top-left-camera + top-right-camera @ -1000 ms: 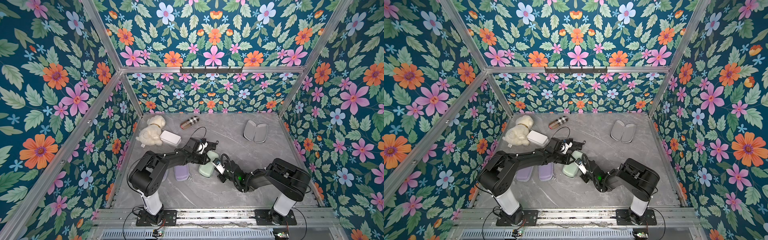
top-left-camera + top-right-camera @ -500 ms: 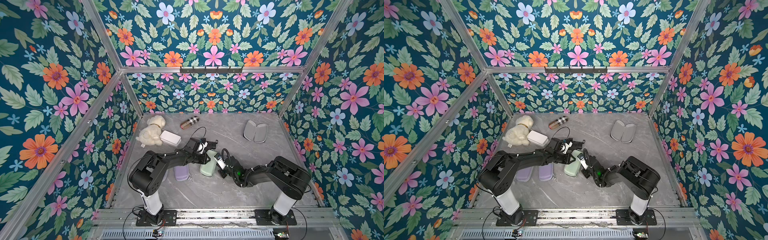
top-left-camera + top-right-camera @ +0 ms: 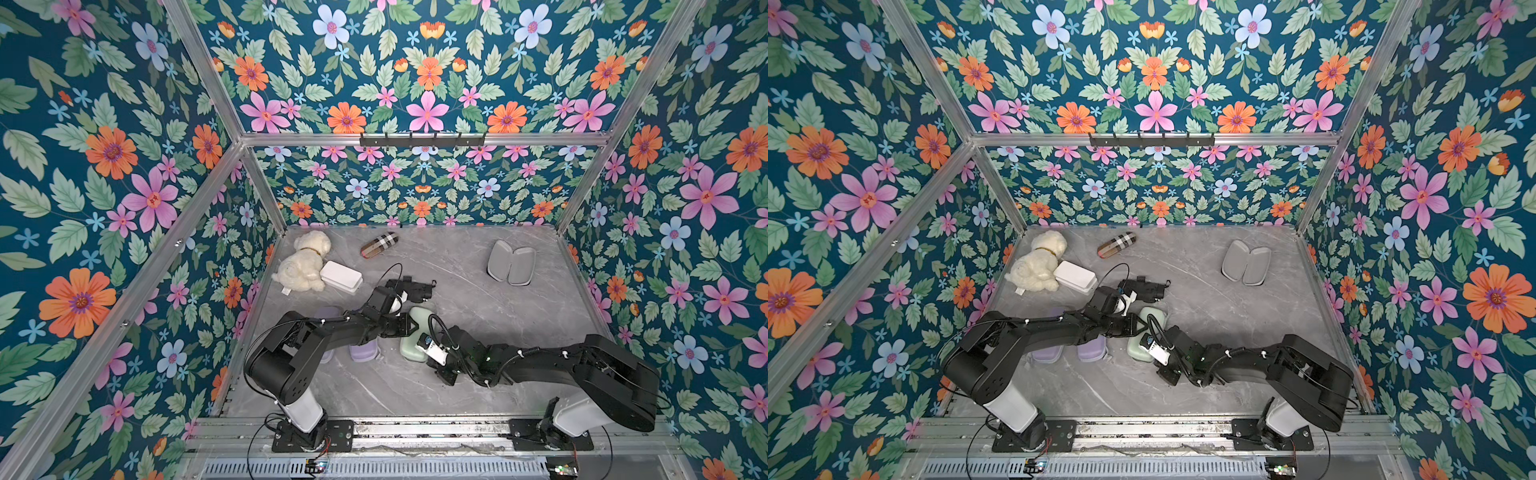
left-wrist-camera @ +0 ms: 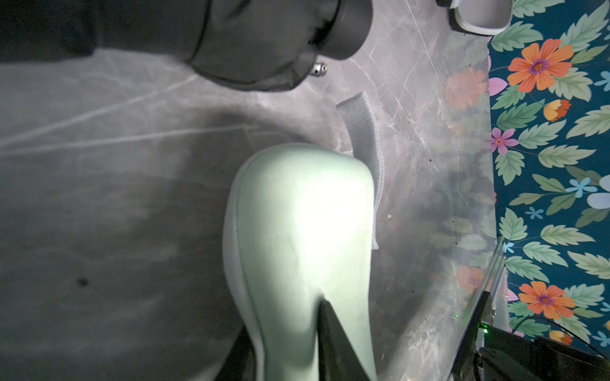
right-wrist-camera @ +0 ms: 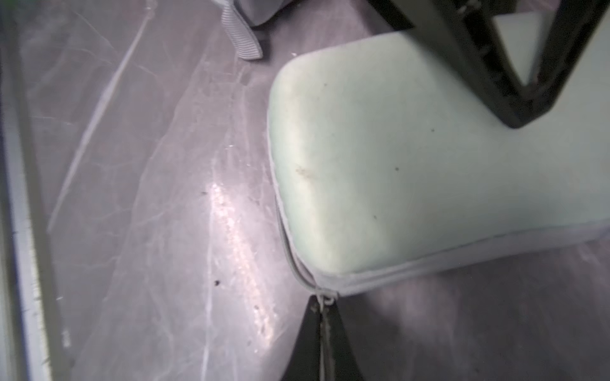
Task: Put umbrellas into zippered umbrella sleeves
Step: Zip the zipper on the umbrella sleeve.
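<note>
Floral-papered walls (image 3: 428, 75) (aluminium frame (image 3: 291, 139)) around grey marbled floor (image 3: 457, 266).

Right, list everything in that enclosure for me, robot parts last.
toy dog: one, cream, back left.
box: one, white, beside the toy dog.
capsule: one, tan plaid, near the back wall.
open case: one, grey lining showing, back right.
umbrella: one, black, folded, mid-table.
green case: one, mint, centre, between the two arms.
purple cases: two, lavender, partly under the left arm.
table: one, grey marble.
left end effector: one, black, closed on the green case.
right end effector: one, black, closed on the green case's zip pull.
</note>
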